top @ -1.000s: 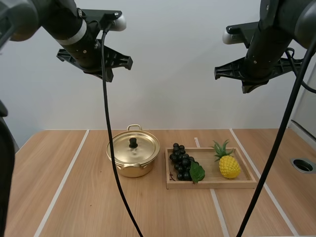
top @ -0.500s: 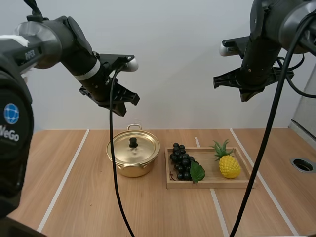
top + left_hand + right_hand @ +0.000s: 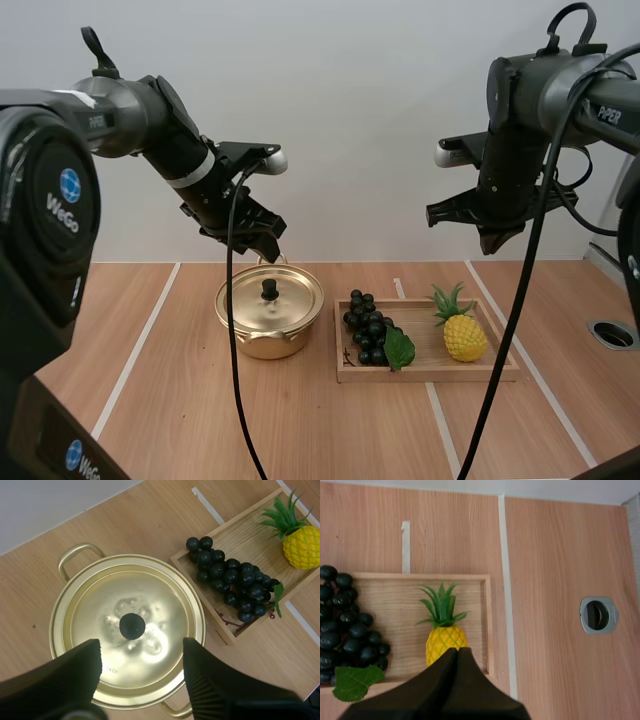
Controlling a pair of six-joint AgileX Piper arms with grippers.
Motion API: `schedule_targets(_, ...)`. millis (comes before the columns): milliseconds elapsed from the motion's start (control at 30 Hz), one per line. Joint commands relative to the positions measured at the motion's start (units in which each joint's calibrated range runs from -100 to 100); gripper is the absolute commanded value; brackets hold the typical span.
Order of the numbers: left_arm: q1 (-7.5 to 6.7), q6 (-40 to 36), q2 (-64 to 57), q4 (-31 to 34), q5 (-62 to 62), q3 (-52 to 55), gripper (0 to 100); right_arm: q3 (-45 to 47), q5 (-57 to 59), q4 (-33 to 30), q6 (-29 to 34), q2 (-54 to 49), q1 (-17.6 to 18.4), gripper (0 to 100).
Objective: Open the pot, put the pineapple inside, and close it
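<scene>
Our left gripper (image 3: 141,652), lower than a moment ago, hangs over the gold pot (image 3: 270,312), fingers (image 3: 75,675) apart. Its wrist view shows the lid's black knob (image 3: 132,626) just past the gap. Rightward, grapes (image 3: 368,328) and the pineapple (image 3: 464,336) lie in the wooden tray (image 3: 430,375) on the striped table (image 3: 150,400). Our right gripper (image 3: 457,654), closed to one wedge, hovers over the pineapple.

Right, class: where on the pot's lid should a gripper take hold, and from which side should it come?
Grip the black knob at the centre of the lid, coming straight down from above. It stands upright, proud of the smooth, shallow dome, which offers no other hold. The left gripper, jaws open, hangs over it.
</scene>
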Motion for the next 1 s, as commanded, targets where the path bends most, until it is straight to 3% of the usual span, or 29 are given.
schedule_targets(0, -0.99, 0.9, 1.8, -0.2, -2.1, 0.2, 87, 2.6, -1.5, -0.5, -0.5, -0.5, -0.2, 0)
schedule_targets(200, -4.78, -1.7, 5.0, 7.1, -7.4, 0.2, 87, 5.0, -2.7, -0.8, -0.5, -0.5, -0.2, 0)
schedule_targets(367, -6.56, -5.1, 6.5, 12.1, -10.2, 0.2, 87, 5.2, -2.7, -0.8, -0.5, -0.5, -0.2, 0)
schedule_targets(533, -6.91, -6.9, 7.5, 16.0, -13.8, 0.1, 87, 5.2, -3.3, -0.8, -0.5, -0.5, -0.2, 0)
schedule_targets(967, -6.91, -6.5, 12.0, 15.4, -19.0, -0.2, 87, 5.2, -4.0, -0.8, -0.5, -0.5, -0.2, 0)
